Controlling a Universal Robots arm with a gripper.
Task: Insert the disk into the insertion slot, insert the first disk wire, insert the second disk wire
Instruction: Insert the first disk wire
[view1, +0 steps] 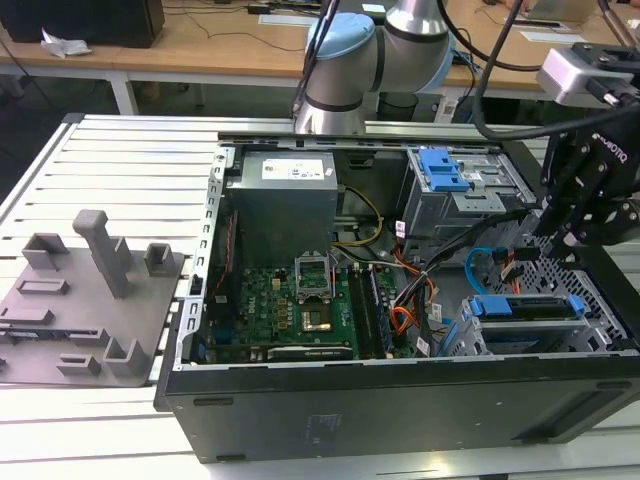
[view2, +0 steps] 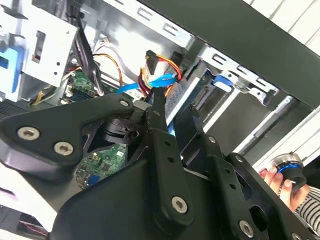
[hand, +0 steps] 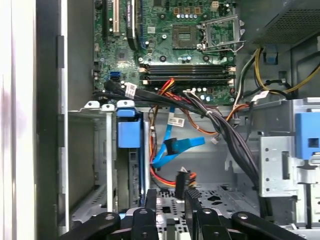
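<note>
Exterior view: PC case (view1: 400, 400) lies open. Disk (view1: 525, 312) w/ blue carrier already sits in insertion slot (view1: 604, 322), at the exterior view's right. Gripper (view1: 562, 238) hovers beside that cage. First wrist view: fingers (hand: 151, 202) apart w/ a gap, gripping nothing. Black plug w/ orange-red wires (hand: 182, 179) sits just off the fingertips, blue cable (hand: 172, 147) beside it.

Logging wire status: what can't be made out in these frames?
Disk connector end: exterior view, hidden inside the insertion slot, so wire seating is unreadable.
Blue cable, one end: first wrist view, runs behind the black cable bundle.
Person's hand: second wrist view, partly covered by the gripper.
</note>
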